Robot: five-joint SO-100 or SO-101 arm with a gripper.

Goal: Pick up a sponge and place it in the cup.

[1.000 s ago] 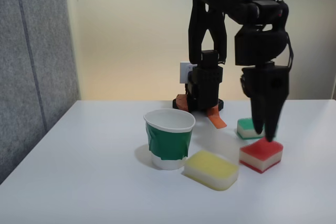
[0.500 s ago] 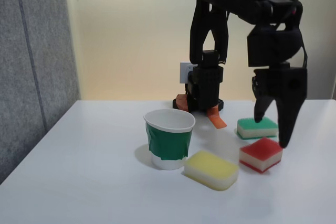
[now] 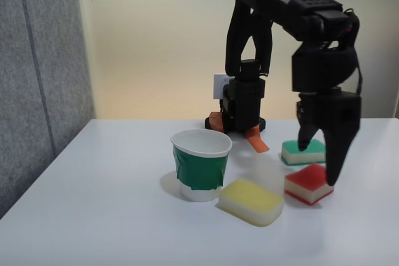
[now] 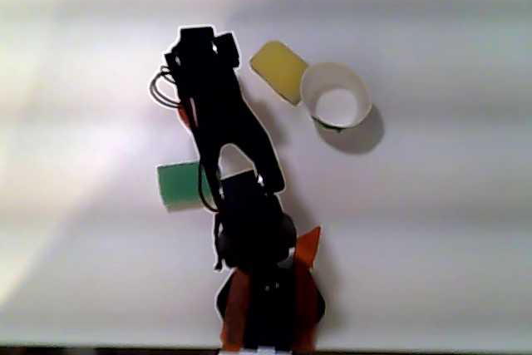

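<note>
Fixed view first: the gripper (image 3: 321, 165) hangs point-down over the right side of the white table (image 3: 112, 216), with its two fingers spread apart. One fingertip (image 3: 303, 146) sits toward the back, in front of the green-topped sponge (image 3: 303, 151); the other, longer fingertip (image 3: 331, 179) reaches lower and overlaps the right end of the sponge (image 3: 305, 184), the red-topped one. That sponge lies flat on the table, unheld, just in front of the green-topped one and to the right of the yellow sponge (image 3: 250, 200). Whether the lower fingertip touches it or only passes in front of it cannot be told from this angle.

The relation that matters is this: the sponge lies below and slightly left of the open fingers as this camera shows it, not squarely between them. Its long side runs roughly left to right with a slight turn toward the camera, and the fingers seem to open front to back, across its short width, which looks a workable way to pinch it once the gap is centred over it.

From the view looking down, the black arm (image 4: 224, 122) covers the red-topped sponge, while the cup (image 4: 336, 96) stands well off to one side, touching the yellow sponge (image 4: 279, 69), its mouth open and empty. In the fixed view the cup (image 3: 200, 164) is left of the sponges.
</note>
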